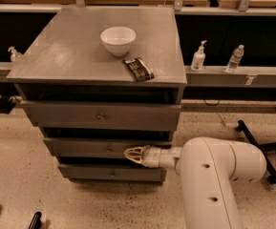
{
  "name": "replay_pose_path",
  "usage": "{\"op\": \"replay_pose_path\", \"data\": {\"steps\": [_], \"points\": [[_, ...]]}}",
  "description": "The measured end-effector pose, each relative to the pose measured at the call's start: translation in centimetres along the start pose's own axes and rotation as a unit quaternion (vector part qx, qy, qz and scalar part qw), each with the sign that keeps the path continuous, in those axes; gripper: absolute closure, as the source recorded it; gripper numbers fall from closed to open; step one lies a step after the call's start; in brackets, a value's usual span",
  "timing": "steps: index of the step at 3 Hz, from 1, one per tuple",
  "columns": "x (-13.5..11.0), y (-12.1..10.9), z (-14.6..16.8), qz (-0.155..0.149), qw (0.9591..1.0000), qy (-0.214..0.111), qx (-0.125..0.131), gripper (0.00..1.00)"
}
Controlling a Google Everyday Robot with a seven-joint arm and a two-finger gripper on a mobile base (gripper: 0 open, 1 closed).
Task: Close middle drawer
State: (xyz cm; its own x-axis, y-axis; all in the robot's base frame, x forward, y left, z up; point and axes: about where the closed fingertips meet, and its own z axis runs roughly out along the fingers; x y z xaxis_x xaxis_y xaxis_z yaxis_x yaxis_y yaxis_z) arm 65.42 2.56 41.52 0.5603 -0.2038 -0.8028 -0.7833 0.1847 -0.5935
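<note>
The middle drawer (80,147) is a long grey front panel with a small round knob (109,150) at its centre. It sits in the grey cabinet (70,56), with a dark gap above it, standing a little out from the cabinet body. My gripper (128,153) reaches in from the right at the end of the white arm (218,175). Its tip is against the drawer front, just right of the knob. The fingers come together to a point and hold nothing.
The taller top drawer (61,116) sticks out further, and the bottom drawer (90,172) is below. A white bowl (118,39) and a dark packet (138,69) lie on the cabinet top. Two bottles (198,56) stand on the right-hand ledge. A black chair base (257,144) is at the right.
</note>
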Motion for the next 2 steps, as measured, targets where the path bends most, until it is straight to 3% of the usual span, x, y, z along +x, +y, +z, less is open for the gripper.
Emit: {"op": "replay_pose_path", "data": {"steps": [2], "points": [[-0.5,0.67,-0.28,-0.001,1.0,-0.001,0.0,1.0]]}}
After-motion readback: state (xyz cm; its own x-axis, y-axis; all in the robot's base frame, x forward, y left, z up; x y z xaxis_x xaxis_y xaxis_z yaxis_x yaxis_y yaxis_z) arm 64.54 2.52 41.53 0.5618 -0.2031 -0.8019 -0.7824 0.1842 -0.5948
